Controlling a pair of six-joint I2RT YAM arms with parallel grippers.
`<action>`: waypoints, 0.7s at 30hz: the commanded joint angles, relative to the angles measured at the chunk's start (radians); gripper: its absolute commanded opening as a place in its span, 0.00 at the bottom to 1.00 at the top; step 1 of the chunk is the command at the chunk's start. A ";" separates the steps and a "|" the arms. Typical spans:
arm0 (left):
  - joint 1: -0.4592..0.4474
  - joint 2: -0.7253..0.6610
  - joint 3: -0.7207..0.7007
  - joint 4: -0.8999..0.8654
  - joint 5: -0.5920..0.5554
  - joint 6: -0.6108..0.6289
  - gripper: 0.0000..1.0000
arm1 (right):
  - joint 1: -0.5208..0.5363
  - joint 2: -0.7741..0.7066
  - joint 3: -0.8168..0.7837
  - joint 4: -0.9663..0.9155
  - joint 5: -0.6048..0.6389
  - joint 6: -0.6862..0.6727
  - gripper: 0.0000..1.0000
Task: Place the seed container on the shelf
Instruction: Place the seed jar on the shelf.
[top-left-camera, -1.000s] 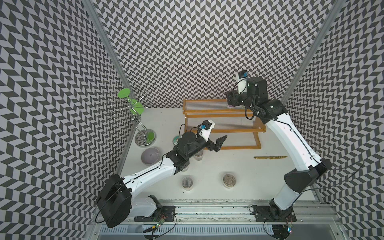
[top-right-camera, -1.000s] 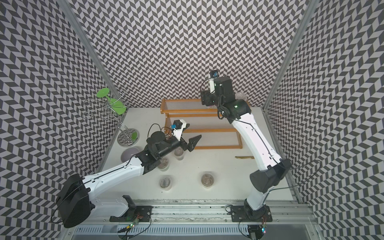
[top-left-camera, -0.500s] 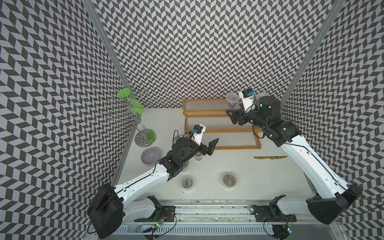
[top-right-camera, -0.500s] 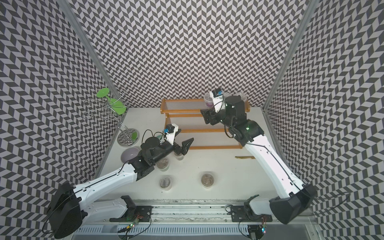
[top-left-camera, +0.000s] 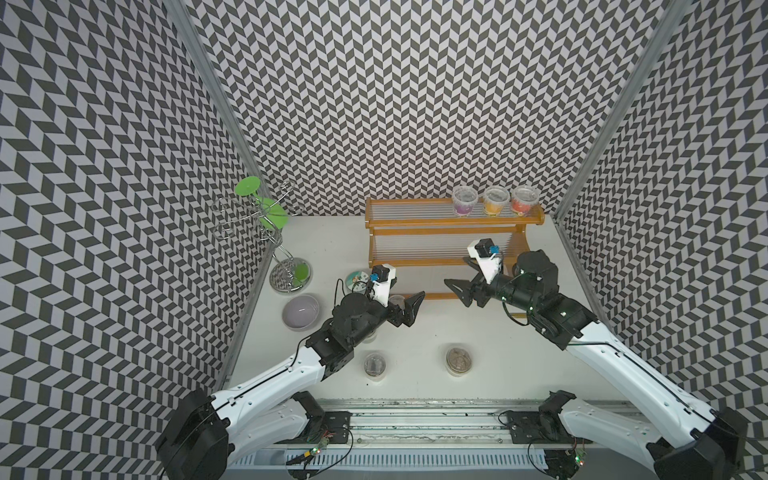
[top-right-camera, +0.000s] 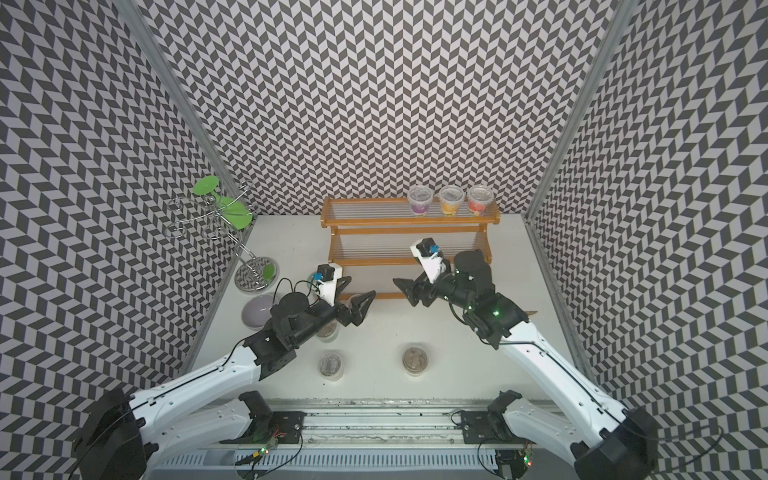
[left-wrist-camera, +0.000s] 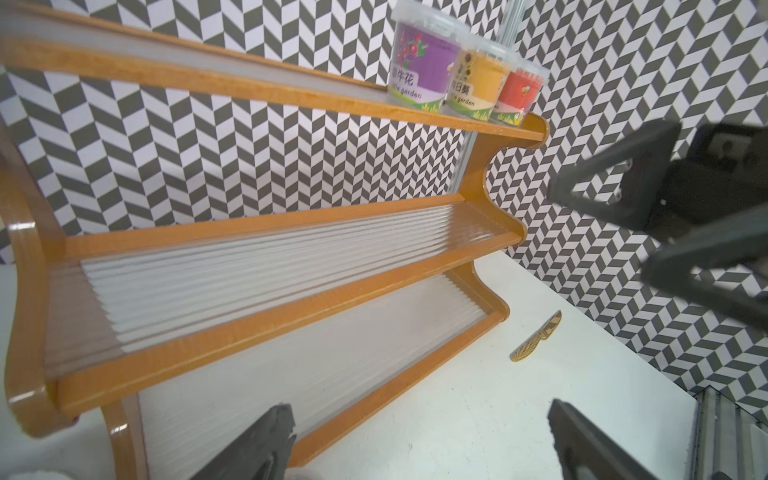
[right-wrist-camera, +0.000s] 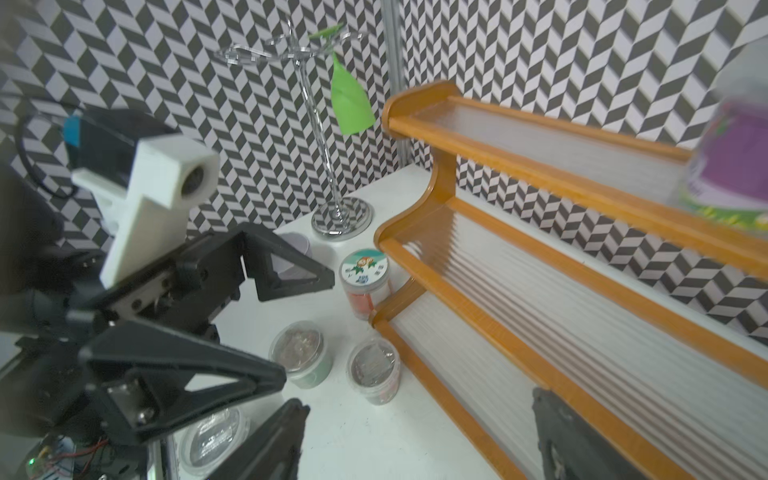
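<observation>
The shelf (top-left-camera: 453, 262) (left-wrist-camera: 266, 316) (right-wrist-camera: 540, 332) stands at the back of the table. On its top tier three seed containers stand in a row: purple (top-left-camera: 464, 201) (left-wrist-camera: 419, 62), orange (top-left-camera: 495, 201) and red (top-left-camera: 524, 200). My right gripper (top-left-camera: 456, 272) (right-wrist-camera: 419, 399) hovers open and empty in front of the lowest tier. My left gripper (top-left-camera: 405, 297) (left-wrist-camera: 419, 409) is open and empty too, just left of it, above a clear-lidded container (top-left-camera: 397, 299). More lidded containers stand on the table (top-left-camera: 375, 363) (top-left-camera: 459, 358).
A silver wire stand with green discs (top-left-camera: 270, 232) and a lavender bowl (top-left-camera: 300, 311) sit at the left wall. A picture-lidded jar (top-left-camera: 357, 279) (right-wrist-camera: 365, 274) stands by the shelf's left foot. A flat wooden piece (left-wrist-camera: 536, 336) lies right of the shelf.
My right gripper has pulled back and down from the top tier, leaving the purple container standing there, and its jaws have widened. The left arm has moved down and toward the front of the table.
</observation>
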 joint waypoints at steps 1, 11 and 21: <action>0.003 -0.058 -0.021 -0.079 -0.065 -0.071 0.99 | 0.043 -0.023 -0.068 0.132 0.009 -0.014 0.86; 0.005 -0.188 -0.073 -0.225 -0.109 -0.173 1.00 | 0.166 -0.004 -0.195 0.202 0.128 -0.035 0.86; 0.006 -0.195 -0.097 -0.267 -0.143 -0.195 0.99 | 0.187 0.009 -0.310 0.339 0.132 0.020 0.88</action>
